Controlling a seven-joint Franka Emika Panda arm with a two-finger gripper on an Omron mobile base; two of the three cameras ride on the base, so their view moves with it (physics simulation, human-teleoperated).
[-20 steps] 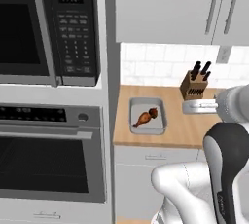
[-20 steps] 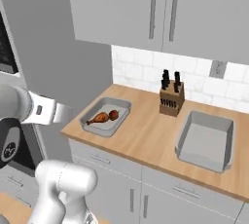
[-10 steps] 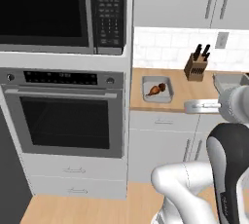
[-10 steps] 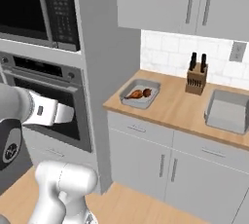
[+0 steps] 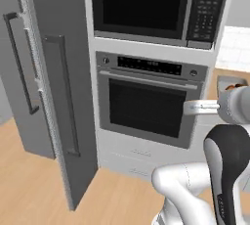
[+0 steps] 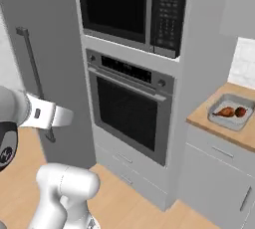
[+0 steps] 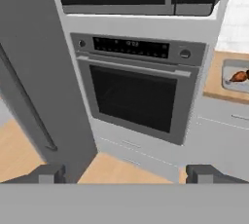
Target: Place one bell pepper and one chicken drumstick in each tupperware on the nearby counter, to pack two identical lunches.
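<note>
Jaws released and holding nothing, we face the oven with one tupperware with food in it on the counter to its right, so we should drive smoothly, arm tucked, toward whatever food comes next.

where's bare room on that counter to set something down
The counter shows a bare wooden strip along its front edge and left corner, between the oven column and the tupperware. The tupperware itself has some bare room: a chicken drumstick and a reddish piece lie in it.
</note>
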